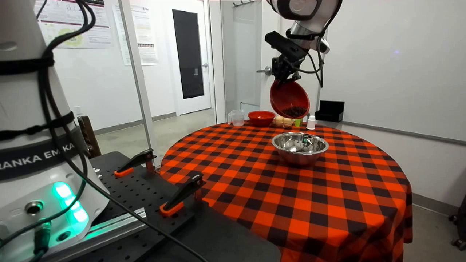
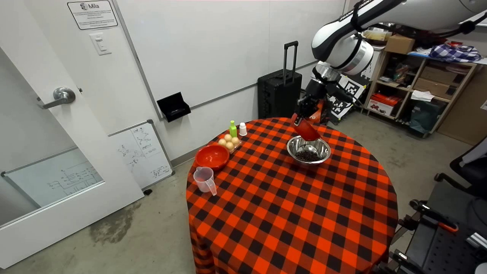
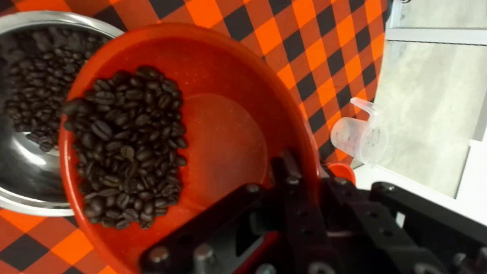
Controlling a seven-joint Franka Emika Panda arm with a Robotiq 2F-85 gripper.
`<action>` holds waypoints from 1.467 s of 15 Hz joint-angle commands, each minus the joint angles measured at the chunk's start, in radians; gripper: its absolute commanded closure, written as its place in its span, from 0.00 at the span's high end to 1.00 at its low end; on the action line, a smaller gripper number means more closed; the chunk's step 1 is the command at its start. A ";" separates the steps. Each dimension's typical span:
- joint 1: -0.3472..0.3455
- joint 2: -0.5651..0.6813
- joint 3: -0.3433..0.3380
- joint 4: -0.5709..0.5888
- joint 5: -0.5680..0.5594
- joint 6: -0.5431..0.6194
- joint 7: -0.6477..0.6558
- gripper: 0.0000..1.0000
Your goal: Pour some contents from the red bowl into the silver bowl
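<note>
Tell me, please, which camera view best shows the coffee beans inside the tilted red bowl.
The wrist view: looking into the red bowl, it shows individual coffee beans. Exterior views show either a small dark heap or only the bowl's outside, beans hidden.

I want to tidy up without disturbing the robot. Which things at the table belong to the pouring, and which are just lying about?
Part of the job:
red bowl, tilted
claw, gripping its rim
silver bowl, below
beans, in both these bowls

Lying about:
other red bowl
jug
eggs
green bottle
white container
</note>
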 commanded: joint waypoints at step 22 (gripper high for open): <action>0.347 0.090 0.044 0.029 -0.907 -0.016 0.423 0.01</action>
